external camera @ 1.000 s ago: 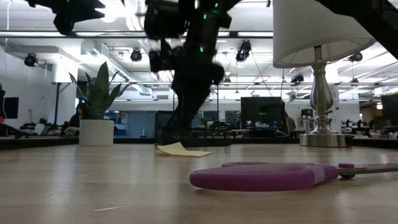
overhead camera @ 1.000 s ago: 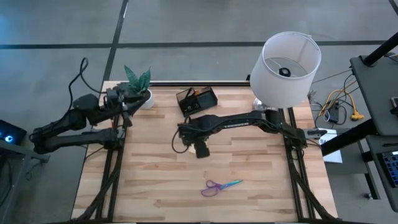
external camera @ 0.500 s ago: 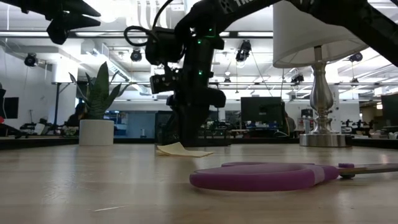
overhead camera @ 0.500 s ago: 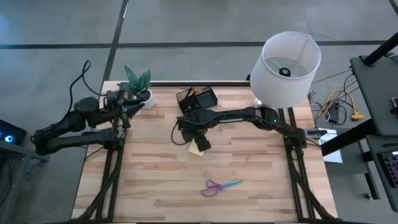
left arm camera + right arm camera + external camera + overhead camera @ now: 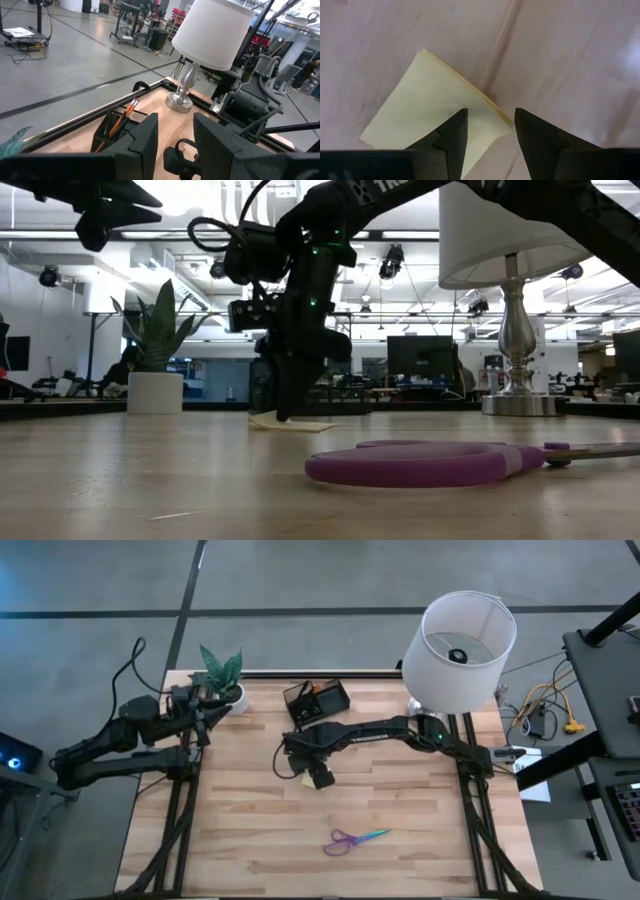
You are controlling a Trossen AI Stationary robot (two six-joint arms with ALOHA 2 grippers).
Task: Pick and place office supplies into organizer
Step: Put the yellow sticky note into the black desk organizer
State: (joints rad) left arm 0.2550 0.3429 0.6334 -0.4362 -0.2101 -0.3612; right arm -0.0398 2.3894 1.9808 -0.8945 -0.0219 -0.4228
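A yellow sticky-note pad (image 5: 427, 107) lies flat on the wooden table, near its middle (image 5: 305, 778). My right gripper (image 5: 490, 120) is open and points down over one corner of the pad. One finger stands over the pad, the other over bare wood past its edge. In the low view its fingertips (image 5: 285, 412) reach down to the pad (image 5: 300, 424). The black organizer (image 5: 317, 700) stands near the far edge with an orange pencil and dark pens in it. Purple-and-teal scissors (image 5: 355, 838) lie flat near the near edge. My left gripper (image 5: 205, 710) waits open by the plant pot. My right gripper comes at the sticky-note pad from above, its fingers on either side of the pad's edge near a corner (image 5: 492, 112). I cannot tell whether the fingertips touch the pad. The pad lies flat on the table.
A white lamp (image 5: 462, 635) stands at the far right corner and a white pot with a green plant (image 5: 225, 675) at the far left. The organizer (image 5: 117, 127) also shows in the left wrist view. Bare wood lies between the pad and the scissors (image 5: 430, 463).
My right gripper came down over the pad. The pad stayed where it lay.
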